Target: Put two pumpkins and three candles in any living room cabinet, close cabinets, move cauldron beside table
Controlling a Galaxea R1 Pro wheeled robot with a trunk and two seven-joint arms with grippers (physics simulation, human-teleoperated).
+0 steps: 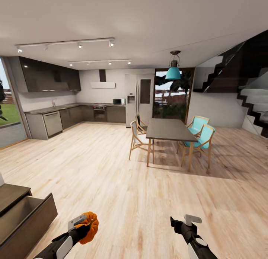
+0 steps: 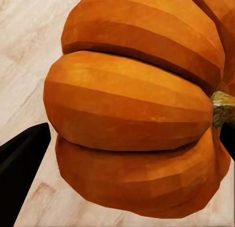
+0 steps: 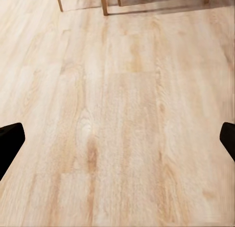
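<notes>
An orange ribbed pumpkin [image 1: 89, 221] hangs over the floor at the bottom left, with my left gripper [image 1: 82, 224] shut on it. Up close in the left wrist view the pumpkin [image 2: 137, 104] sits between the black fingertips [image 2: 22, 151], its stem off to one side. The dark brown cabinet [image 1: 20, 218] stands at the lower left with one drawer pulled open, showing its grey-beige inside, just left of the held pumpkin. At the bottom right my right gripper [image 1: 181, 221] is open and holds nothing; its fingertips [image 3: 10, 144] frame bare wood floor. The candles and the cauldron are out of view.
A dining table [image 1: 169, 130] with wooden and teal chairs [image 1: 201, 138] stands ahead on the light wood floor [image 1: 123, 184]. Kitchen counters [image 1: 70, 115] and a fridge [image 1: 139, 97] line the far wall. Stairs [image 1: 249, 95] rise at the right.
</notes>
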